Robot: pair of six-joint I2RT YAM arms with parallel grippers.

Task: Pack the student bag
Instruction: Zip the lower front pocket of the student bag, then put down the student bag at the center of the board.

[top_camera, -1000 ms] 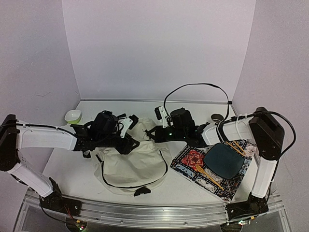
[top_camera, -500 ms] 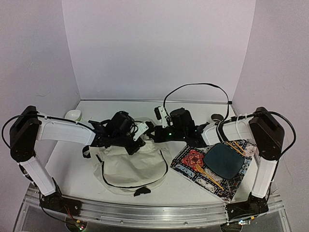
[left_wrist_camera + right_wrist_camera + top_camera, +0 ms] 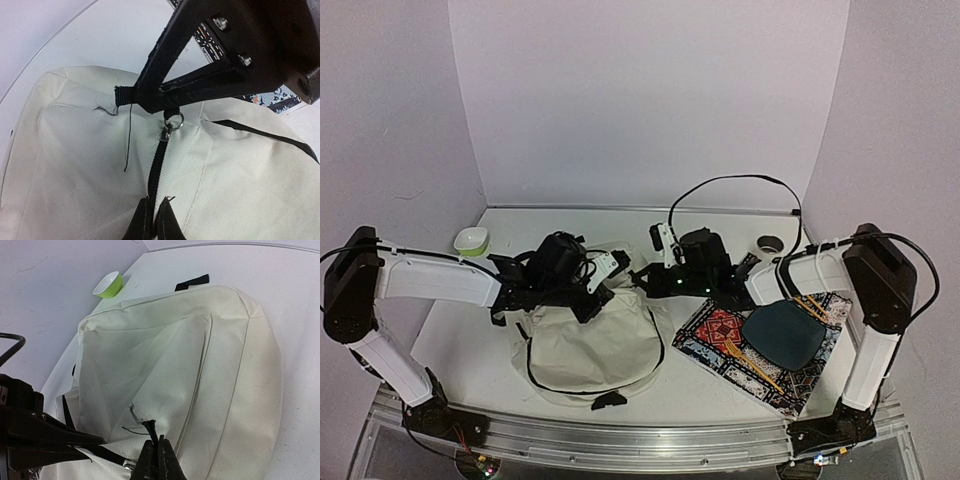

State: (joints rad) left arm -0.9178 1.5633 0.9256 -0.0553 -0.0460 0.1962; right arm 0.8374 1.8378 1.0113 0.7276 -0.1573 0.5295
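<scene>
Bag (image 3: 590, 345) lies slumped on surface (image 3: 470, 340), lower centre of overhead frame. Looks soft, light, floppy; best held by stiffer trim. Left tool (image 3: 156, 202) pinched tight on black zip strip (image 3: 157, 165); right tool (image 3: 156, 444) pinched tight on frayed black tab (image 3: 149, 426) at top edge.

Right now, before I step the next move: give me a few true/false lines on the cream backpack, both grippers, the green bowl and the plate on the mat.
1. The left gripper and the right gripper are both shut on black trim of the cream fabric backpack. True.
2. The small lime-green bowl sits inside the backpack. False: it stands on the white table, off to the backpack's left.
3. The dark teal plate lies on the colourful patterned placemat. True.
4. The backpack rests on the placemat. False: it lies on the table beside it.
</scene>
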